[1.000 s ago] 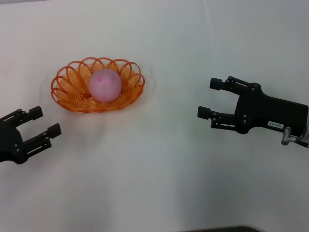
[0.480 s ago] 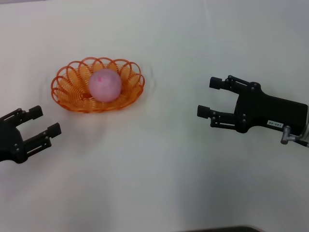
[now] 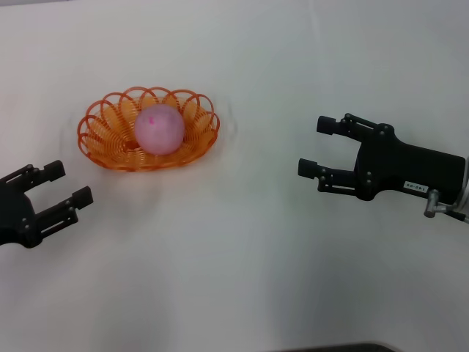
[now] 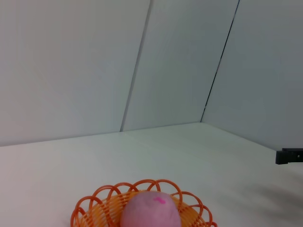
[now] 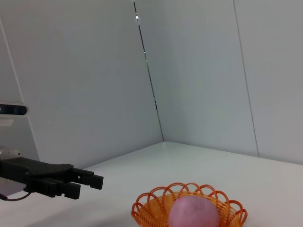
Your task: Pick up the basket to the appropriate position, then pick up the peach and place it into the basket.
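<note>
The orange wire basket [image 3: 102, 139] stands on the white table left of centre, and the pale pink peach [image 3: 158, 129] with its red spot rests inside it. My left gripper [image 3: 67, 184] hovers open and holds nothing, near the left edge, in front of the basket and apart from it. On the right, well clear of the basket, my right gripper [image 3: 316, 147] is open and holds nothing, its fingers pointing left. The left wrist view shows the basket [image 4: 90, 208] and peach [image 4: 150, 212] close ahead. In the right wrist view the basket [image 5: 151, 208] holds the peach [image 5: 194, 213], with the left gripper [image 5: 87, 182] farther off.
The white table [image 3: 242, 257] spreads bare around the basket, between the two grippers and toward the front. Pale wall panels [image 4: 142, 61] rise behind the table. A dark edge [image 3: 337, 347] shows at the bottom of the head view.
</note>
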`<state>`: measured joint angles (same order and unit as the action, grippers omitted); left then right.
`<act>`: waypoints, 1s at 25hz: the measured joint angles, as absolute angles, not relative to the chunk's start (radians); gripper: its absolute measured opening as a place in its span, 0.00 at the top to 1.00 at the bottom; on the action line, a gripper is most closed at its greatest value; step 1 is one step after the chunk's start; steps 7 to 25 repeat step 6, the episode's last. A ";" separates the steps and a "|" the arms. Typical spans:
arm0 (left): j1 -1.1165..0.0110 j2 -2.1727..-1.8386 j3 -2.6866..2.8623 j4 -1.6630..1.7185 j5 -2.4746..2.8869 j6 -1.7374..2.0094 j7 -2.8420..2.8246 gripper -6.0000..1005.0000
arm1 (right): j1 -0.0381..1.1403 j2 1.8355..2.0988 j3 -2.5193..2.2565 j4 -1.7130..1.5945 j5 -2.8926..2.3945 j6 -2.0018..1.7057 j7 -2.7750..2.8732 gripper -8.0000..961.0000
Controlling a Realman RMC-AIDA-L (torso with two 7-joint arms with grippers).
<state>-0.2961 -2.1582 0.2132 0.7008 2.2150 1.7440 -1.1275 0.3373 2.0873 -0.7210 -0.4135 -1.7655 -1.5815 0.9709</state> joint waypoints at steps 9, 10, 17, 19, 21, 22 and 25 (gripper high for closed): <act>-0.296 -2.158 0.213 0.699 2.215 1.744 -1.128 0.29 | 0.339 2.089 -0.721 -0.412 -1.766 -1.581 0.971 0.07; -0.296 -2.158 0.213 0.699 2.215 1.744 -1.128 0.29 | 0.339 2.089 -0.721 -0.412 -1.766 -1.581 0.971 0.07; -0.296 -2.158 0.213 0.699 2.215 1.744 -1.128 0.29 | 0.339 2.089 -0.721 -0.412 -1.766 -1.581 0.971 0.07; -0.296 -2.158 0.213 0.699 2.215 1.744 -1.128 0.29 | 0.339 2.089 -0.721 -0.412 -1.766 -1.581 0.971 0.07; -0.296 -2.158 0.213 0.699 2.215 1.744 -1.128 0.29 | 0.339 2.089 -0.721 -0.412 -1.766 -1.581 0.971 0.07; -0.296 -2.158 0.213 0.699 2.215 1.744 -1.128 0.29 | 0.339 2.089 -0.721 -0.412 -1.766 -1.581 0.971 0.07; -0.296 -2.158 0.213 0.699 2.215 1.744 -1.128 0.29 | 0.339 2.089 -0.721 -0.412 -1.766 -1.581 0.971 0.07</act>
